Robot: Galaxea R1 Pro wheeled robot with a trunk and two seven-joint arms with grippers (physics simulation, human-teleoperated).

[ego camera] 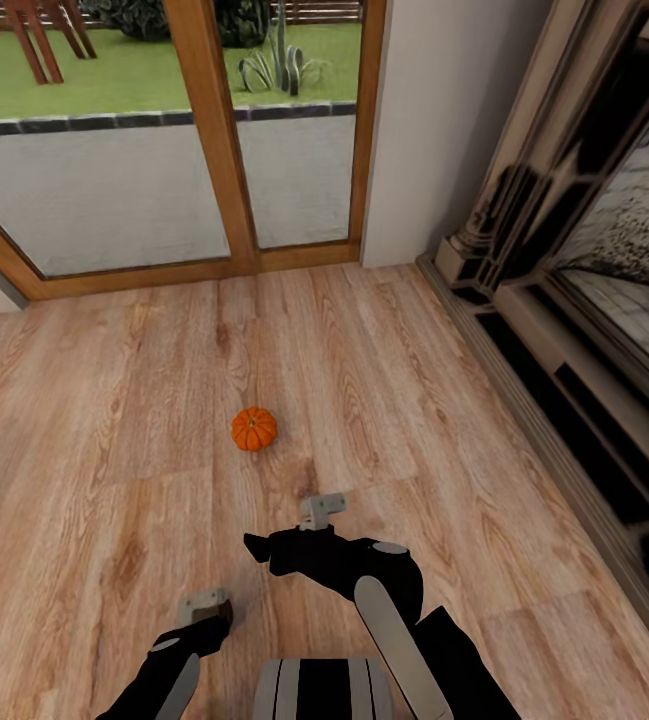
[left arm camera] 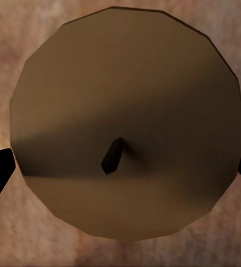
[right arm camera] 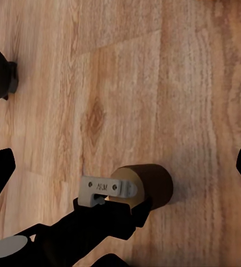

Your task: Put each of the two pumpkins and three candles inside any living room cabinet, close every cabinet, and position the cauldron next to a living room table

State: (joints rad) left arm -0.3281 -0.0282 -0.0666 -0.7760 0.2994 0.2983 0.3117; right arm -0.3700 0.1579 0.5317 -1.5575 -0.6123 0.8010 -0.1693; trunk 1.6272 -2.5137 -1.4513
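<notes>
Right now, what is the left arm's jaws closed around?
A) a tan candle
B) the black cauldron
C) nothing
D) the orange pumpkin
A: the left gripper has a tan candle between its jaws, wick facing the left wrist camera, while the pumpkin sits free on the wood floor ahead.
</notes>
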